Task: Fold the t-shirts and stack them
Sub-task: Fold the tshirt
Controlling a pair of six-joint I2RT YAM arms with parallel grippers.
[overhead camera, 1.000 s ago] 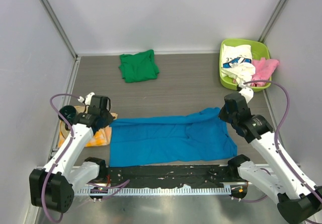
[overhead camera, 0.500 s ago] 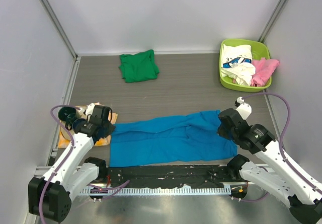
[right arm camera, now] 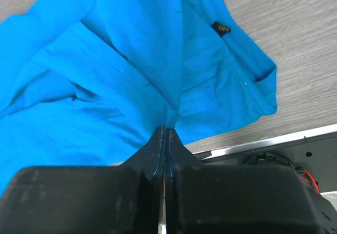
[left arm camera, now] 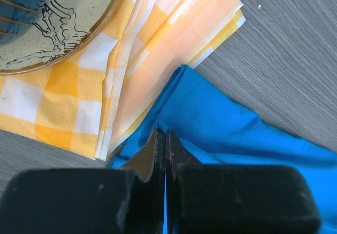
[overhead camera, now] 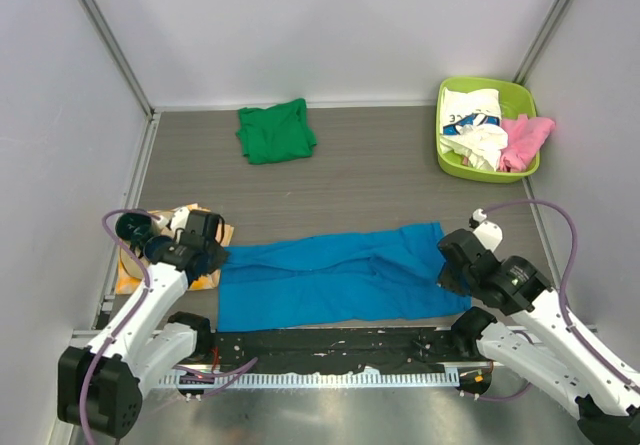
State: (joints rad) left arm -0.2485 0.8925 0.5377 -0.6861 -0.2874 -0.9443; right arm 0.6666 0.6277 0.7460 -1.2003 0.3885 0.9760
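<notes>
Drawing blue t-shirt nearer — left fingers, right fingers pinching it

Bright even light, soft shadows, sharp focus

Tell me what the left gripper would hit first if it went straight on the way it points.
The blue t-shirt: the left gripper has its shut jaws right at that fabric, though depth is unclear.
</notes>
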